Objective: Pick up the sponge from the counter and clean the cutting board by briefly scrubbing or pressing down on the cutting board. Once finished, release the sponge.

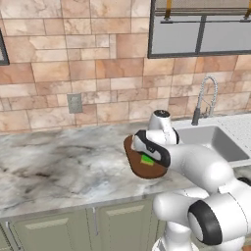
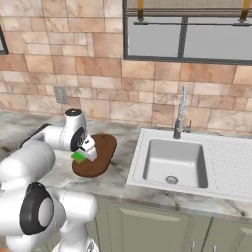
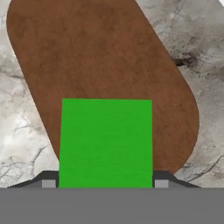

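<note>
The green sponge (image 3: 106, 142) sits between my gripper's (image 3: 105, 183) two dark fingertips (image 3: 48, 181), which are shut on its sides. Beneath it lies the dark reddish-brown cutting board (image 3: 100, 57), an elongated oval on the marbled counter (image 3: 205, 87). From the left base view the sponge (image 1: 146, 159) hangs low over the board (image 1: 142, 170) under the gripper (image 1: 148, 156). The right base view puts the sponge (image 2: 77, 157) and the gripper (image 2: 83, 153) over the left part of the board (image 2: 101, 155). Whether the sponge touches the wood cannot be told.
A white sink (image 2: 172, 162) with a faucet (image 2: 181, 113) lies to the right of the board. The counter (image 1: 59, 166) stretches away to the left below a tiled wall with an outlet (image 1: 74, 103). My own arm covers the board's right side in the left base view.
</note>
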{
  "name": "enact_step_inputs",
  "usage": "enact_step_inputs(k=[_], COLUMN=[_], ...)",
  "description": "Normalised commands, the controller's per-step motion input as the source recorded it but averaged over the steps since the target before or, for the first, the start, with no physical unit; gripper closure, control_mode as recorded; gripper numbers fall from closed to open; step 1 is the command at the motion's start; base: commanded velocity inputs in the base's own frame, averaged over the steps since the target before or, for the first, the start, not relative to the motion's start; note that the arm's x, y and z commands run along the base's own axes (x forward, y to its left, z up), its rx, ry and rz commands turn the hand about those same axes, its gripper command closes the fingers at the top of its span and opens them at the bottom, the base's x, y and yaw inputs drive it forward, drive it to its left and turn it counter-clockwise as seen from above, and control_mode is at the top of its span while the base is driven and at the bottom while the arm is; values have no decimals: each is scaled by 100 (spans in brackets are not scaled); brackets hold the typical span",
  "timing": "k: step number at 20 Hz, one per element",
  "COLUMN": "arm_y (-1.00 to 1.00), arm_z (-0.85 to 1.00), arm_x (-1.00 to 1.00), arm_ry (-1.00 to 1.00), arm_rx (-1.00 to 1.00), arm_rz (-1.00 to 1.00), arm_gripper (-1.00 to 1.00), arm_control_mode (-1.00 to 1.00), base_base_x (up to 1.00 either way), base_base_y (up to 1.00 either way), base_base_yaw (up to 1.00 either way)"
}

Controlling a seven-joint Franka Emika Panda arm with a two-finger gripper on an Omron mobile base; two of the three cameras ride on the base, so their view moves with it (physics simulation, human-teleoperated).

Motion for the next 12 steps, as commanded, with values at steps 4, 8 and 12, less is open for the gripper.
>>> enact_step_inputs(k=[4, 8, 12], arm_y=[12, 6, 1], arm_z=[-19, -5, -9], arm_x=[-5, -1, -6], arm_ry=[5, 5, 6], arm_rx=[0, 0, 0], arm_rz=[0, 0, 0], arm_gripper=[100, 100, 100], arm_control_mode=[-100, -100, -100], base_base_x=[0, 0, 0], base_base_y=[0, 0, 0], base_base_yaw=[0, 0, 0])
